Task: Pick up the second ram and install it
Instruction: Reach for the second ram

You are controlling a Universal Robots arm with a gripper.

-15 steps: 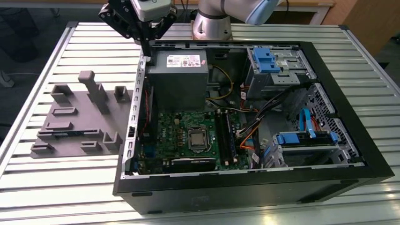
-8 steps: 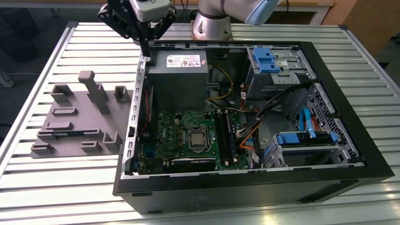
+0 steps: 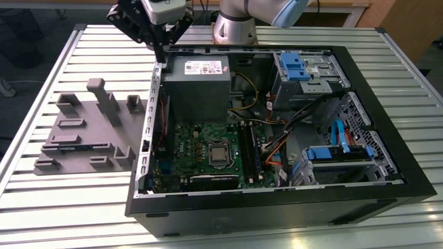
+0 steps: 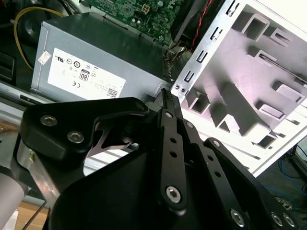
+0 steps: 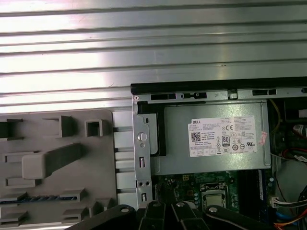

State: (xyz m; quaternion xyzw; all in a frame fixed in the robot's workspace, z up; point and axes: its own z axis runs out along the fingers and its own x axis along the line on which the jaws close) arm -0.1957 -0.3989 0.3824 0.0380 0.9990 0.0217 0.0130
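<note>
The second ram [image 5: 41,198] is a thin dark stick lying in a slot of the grey fixture plate [image 5: 57,163]; in the exterior view the ram [image 3: 67,147] sits at the near part of that plate [image 3: 83,129], left of the PC case. My gripper [image 3: 158,53] hangs above the case's back left corner, beside the power supply [image 3: 197,78], well away from the ram. Its fingers meet at the tip, shut with nothing between them, as the second wrist view also shows for the gripper [image 4: 168,93].
The open PC case [image 3: 387,155] lies on a slatted metal table [image 3: 104,57]. Inside are the motherboard [image 3: 201,150], long black memory slots [image 3: 247,150], loose cables [image 3: 277,150] and blue drive brackets [image 3: 298,65]. The arm's base [image 3: 234,28] stands behind the case.
</note>
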